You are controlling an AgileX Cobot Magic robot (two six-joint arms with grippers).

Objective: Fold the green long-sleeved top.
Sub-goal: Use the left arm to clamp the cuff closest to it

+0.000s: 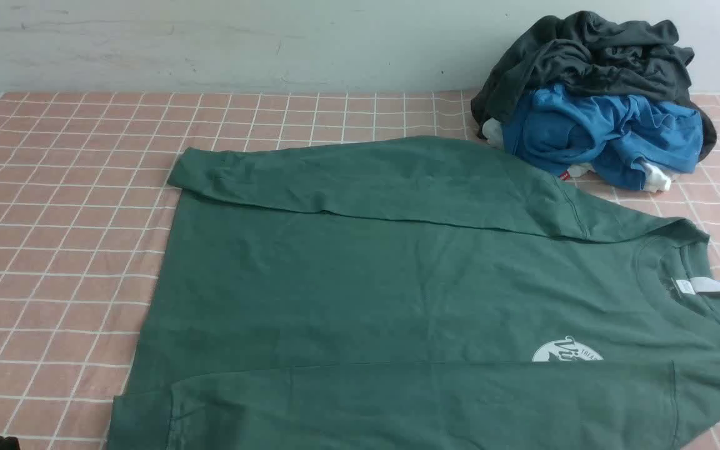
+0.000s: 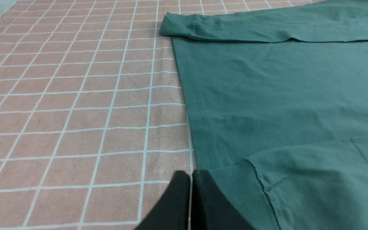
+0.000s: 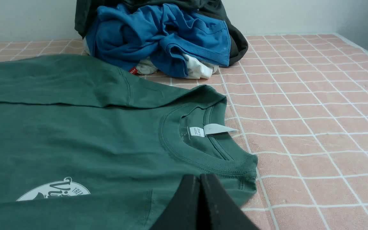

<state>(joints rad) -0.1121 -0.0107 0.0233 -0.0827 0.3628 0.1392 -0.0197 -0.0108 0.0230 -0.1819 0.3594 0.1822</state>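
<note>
We cannot establish the type of premises. We observe a desk [image 1: 54,250] under a pink cloth with a white grid, a plain, scuffed pale wall [image 1: 241,44] behind it, and heaped garments [image 1: 591,106]. These indicate a clothes-handling station; home, lab or workshop remains undetermined.

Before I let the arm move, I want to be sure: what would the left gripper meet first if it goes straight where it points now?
Probably the green long-sleeved top, at its left hem, past the near cuff; the left gripper's closed fingers seem to point there, though depth is unclear.
</note>
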